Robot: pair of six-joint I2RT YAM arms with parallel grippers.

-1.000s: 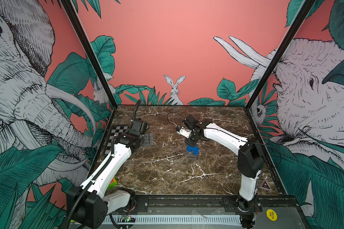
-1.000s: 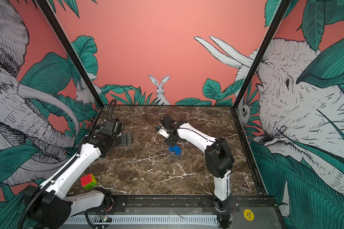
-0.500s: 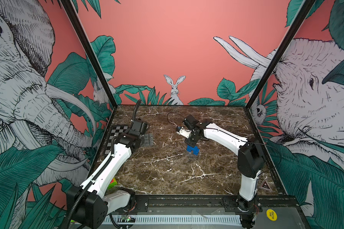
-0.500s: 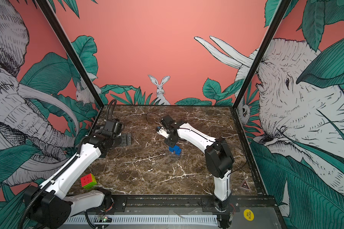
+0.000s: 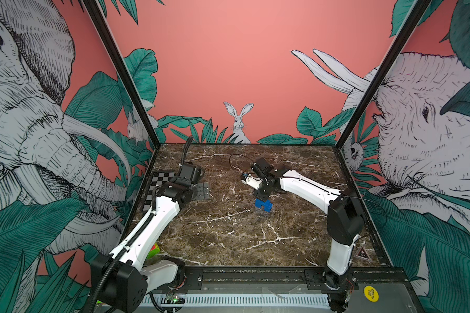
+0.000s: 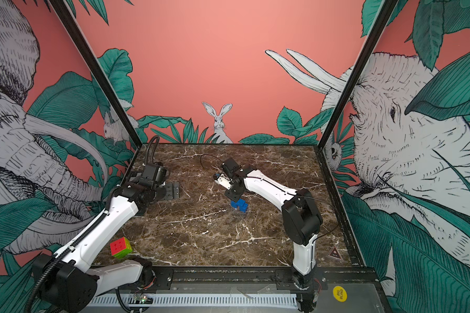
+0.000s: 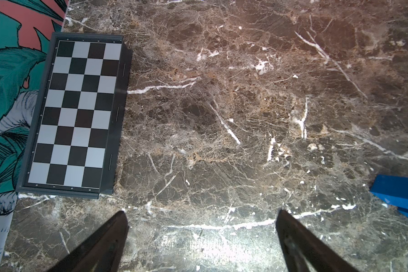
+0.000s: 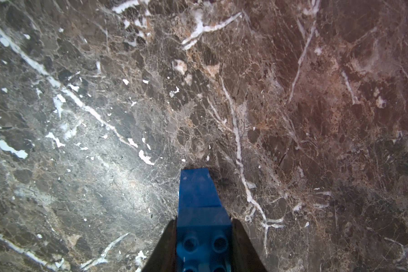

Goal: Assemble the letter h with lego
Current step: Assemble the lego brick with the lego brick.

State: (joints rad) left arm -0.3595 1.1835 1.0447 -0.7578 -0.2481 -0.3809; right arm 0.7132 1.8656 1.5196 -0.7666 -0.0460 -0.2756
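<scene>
In both top views we see the right gripper (image 5: 260, 196) reaching down onto the letter h (image 5: 263, 205), which stands near the middle of the marble table (image 5: 228, 238). In the left wrist view the left gripper (image 7: 200, 214) is spread wide and holds nothing; a chessboard (image 7: 73, 113) lies near. In the right wrist view the jaws are closed tight on the studded top of the letter h (image 8: 198, 193).

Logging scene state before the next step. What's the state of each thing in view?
lego bricks: stacked into one piece, gripped at the studded end.
right gripper: shut on the lego bricks.
left gripper: open, empty.
chessboard: lying flat, no pieces on it.
puzzle cube: resting on the table near its front edge, not gripped.
</scene>
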